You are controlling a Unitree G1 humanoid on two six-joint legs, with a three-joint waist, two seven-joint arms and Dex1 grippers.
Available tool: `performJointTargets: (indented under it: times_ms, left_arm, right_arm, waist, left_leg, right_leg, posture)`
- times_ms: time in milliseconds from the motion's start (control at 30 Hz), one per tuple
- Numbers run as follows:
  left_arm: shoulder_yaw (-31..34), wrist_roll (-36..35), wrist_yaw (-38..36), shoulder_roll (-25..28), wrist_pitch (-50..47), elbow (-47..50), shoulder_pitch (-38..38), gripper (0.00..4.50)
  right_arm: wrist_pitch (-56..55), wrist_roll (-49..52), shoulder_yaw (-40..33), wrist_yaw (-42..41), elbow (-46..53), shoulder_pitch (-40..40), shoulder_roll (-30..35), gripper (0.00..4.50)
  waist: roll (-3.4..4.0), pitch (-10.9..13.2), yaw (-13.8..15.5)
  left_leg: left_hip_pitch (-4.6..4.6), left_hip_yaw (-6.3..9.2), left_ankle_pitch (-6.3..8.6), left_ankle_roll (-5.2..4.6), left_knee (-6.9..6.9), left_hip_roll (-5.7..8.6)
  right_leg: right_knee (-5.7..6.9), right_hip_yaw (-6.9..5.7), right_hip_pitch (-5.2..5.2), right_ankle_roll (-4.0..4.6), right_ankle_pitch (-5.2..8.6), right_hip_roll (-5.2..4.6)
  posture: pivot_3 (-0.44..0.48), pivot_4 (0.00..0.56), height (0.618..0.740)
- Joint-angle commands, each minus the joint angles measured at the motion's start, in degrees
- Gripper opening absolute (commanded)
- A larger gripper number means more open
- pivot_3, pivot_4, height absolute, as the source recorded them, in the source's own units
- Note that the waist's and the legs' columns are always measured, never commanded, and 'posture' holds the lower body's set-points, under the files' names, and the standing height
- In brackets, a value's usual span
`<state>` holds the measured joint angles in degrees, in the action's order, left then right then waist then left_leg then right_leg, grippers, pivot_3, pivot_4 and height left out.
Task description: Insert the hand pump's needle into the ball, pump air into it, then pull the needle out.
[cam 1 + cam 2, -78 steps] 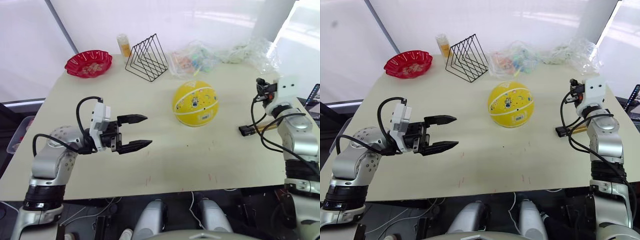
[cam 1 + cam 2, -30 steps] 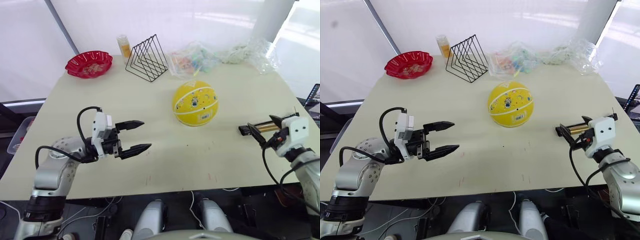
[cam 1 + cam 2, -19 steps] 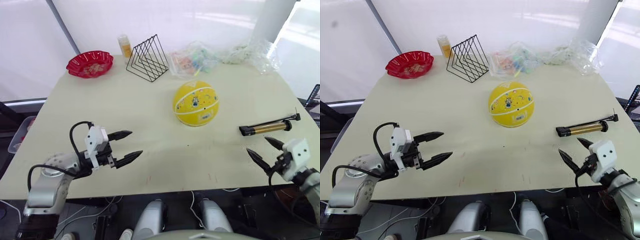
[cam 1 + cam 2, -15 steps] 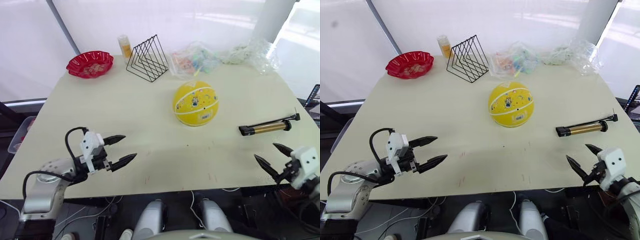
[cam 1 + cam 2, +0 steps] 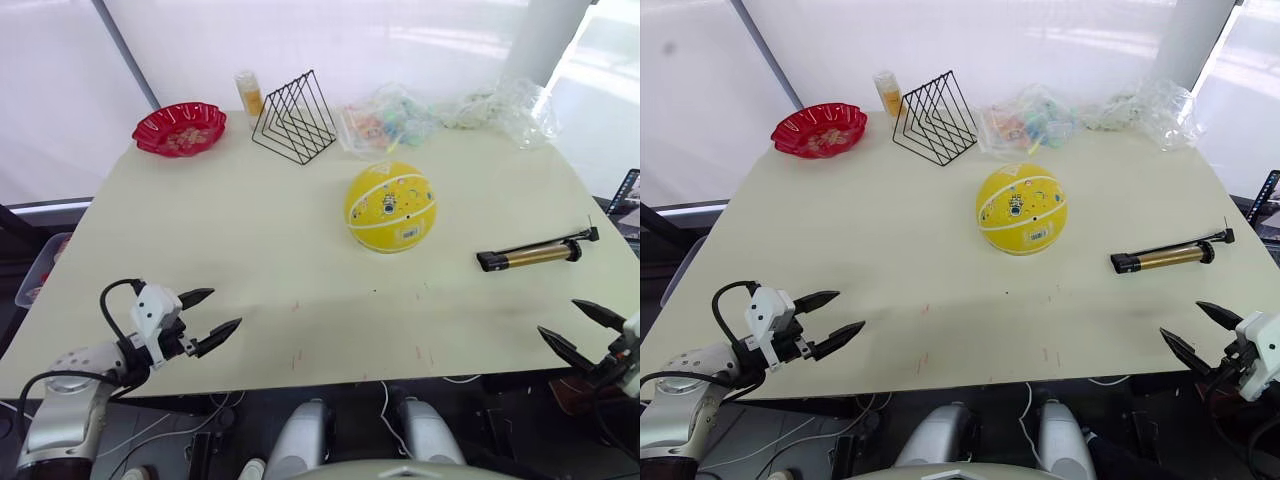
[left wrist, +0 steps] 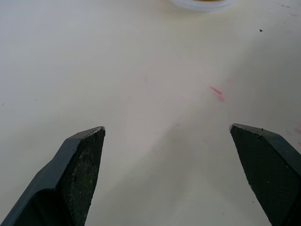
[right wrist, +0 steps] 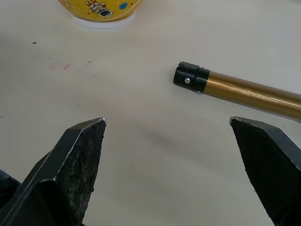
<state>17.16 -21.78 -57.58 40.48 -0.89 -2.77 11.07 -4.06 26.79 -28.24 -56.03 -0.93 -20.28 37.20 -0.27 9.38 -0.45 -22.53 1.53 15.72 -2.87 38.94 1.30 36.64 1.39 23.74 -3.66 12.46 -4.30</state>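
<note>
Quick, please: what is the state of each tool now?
Left tool: open, holding nothing.
Right tool: open, holding nothing.

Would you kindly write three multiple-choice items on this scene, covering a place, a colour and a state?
1. Where does the hand pump lie?
A. on the table, to the ball's right
B. in the red bowl
C. inside the wire rack

2. What colour is the ball?
A. blue
B. yellow
C. green

3. How is the right end effector?
A. shut on the pump
B. shut on the ball
C. open, holding nothing

Key: 1 A, the pump rests flat right of the ball; 2 B, it is yellow with white seams; 3 C, its fingers stand spread at the table's near edge.
</note>
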Motion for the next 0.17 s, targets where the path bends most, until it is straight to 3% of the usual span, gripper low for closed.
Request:
performJointTargets:
  times_ms: [33,167]
  left_arm:
    - [1.6,0.3,0.6,0.1,2.0,1.2,1.0,4.50]
    - [1.6,0.1,0.7,0.0,2.5,1.6,1.7,4.50]
  right_arm:
    - [-1.5,0.7,-2.5,-0.8,-0.1,0.2,1.2,4.41]
    - [-1.7,1.3,-2.7,-1.7,-0.8,0.6,1.3,4.41]
  waist:
    - [0.00,0.0,0.0]
    - [0.00,0.0,0.0]
  left_leg:
    - [0.00,-0.01,0.00,0.00,0.00,0.00]
    - [-0.01,0.01,0.00,0.00,0.00,0.00]
  right_leg:
    - [-0.01,0.01,0.00,0.00,0.00,-0.03]
    - [-0.02,0.10,0.00,0.02,-0.01,-0.11]
  posture:
    - [0.000,0.150,0.737]
    - [0.000,0.150,0.737]
